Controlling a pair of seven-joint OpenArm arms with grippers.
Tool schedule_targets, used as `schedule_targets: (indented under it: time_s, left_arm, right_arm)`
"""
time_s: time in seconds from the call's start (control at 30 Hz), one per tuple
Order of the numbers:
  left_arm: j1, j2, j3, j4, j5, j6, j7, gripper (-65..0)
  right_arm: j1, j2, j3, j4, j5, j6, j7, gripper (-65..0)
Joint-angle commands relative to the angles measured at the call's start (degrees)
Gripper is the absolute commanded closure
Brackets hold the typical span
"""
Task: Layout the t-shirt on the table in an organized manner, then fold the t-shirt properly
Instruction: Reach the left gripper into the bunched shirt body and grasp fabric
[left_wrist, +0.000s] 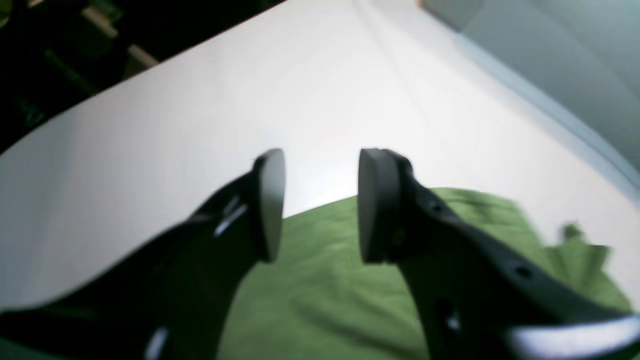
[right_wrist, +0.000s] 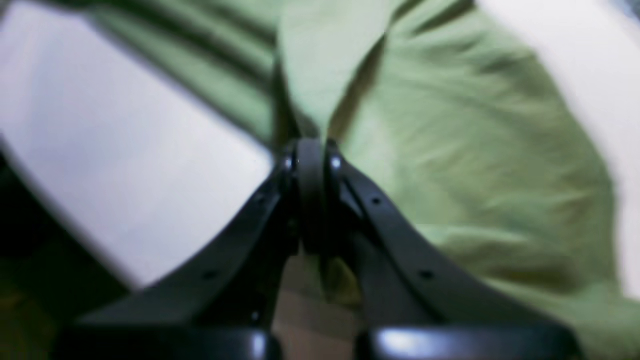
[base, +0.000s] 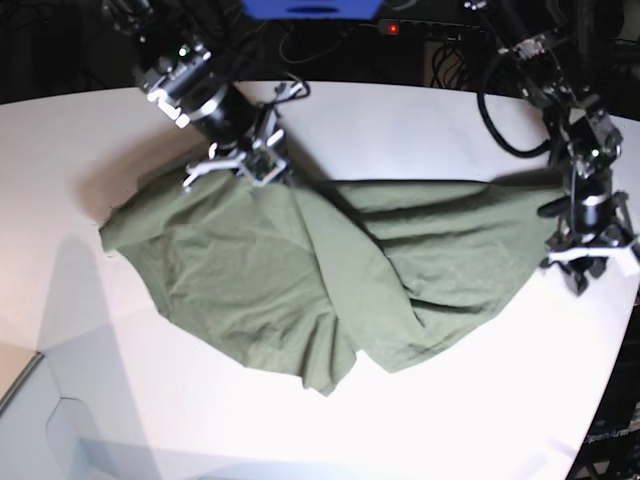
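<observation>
Right claw (right_wrist: 311, 165) pinched tight on a raised fold of the t-shirt (base: 300, 270), near the far edge of the bench (base: 470, 400), toward its far-left corner in the base view. Left claw (left_wrist: 320, 200) part open, gripping nothing, pads (left_wrist: 372, 205) apart with bare bench visible in the gap; poised at the garment's end near the right edge (base: 590, 265).

Bench: large, white, curved along its far edge, cut off at every other side of the base view. Dark clutter beyond the far edge, too dim to identify.

T-shirt: olive green, spread in a wrinkled heap across the middle of the bench, stretched from the far-left grip toward the right edge, lower lobe sagging toward the near edge. Sleeves and collar not distinguishable among the folds. Deep creases fanning from the right claw in its wrist view (right_wrist: 450, 125), everything there blurred. Cloth edge under the left claw soft and smeared (left_wrist: 325, 290); small green flap at right (left_wrist: 585, 255), indistinct.
</observation>
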Motion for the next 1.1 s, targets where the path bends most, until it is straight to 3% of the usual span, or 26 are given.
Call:
schedule_targets:
  time_s: [0.0, 0.2, 0.33, 0.47, 0.67, 1.07]
  left_arm:
    - [-1.78, -0.59, 1.81, 0.83, -0.24, -0.27, -1.42, -23.8]
    - [-7.32, -1.03, 17.63, -4.89, 0.38, -0.19, -1.42, -23.8]
    - [-13.30, -0.51, 25.81, -15.43, 0.38, 0.17, -1.42, -23.8]
    - [-17.17, -0.24, 31.96, -23.00, 0.38, 0.43, -2.03, -23.8]
    - [-26.40, 3.27, 29.41, -37.41, 0.38, 0.43, -2.56, -23.8]
    - [-40.99, 3.89, 28.53, -72.93, 0.38, 0.17, -22.16, -23.8]
  right_arm:
    - [-0.80, -0.02, -0.63, 0.84, 0.36, -0.17, 1.89, 0.0]
    - [-2.29, -0.20, -2.91, -0.04, 0.01, -0.17, 1.54, 0.0]
    - [-3.26, -0.55, -4.06, -1.97, -6.06, -0.17, 1.98, 0.0]
    - [-3.35, -0.72, -5.29, -1.97, -7.47, -0.17, 1.89, 0.0]
    - [-3.44, -1.43, -4.94, -2.06, -7.47, -0.17, 1.45, 0.0]
    - [-3.44, -1.25, -4.85, -2.06, -7.55, -0.17, 1.36, 0.0]
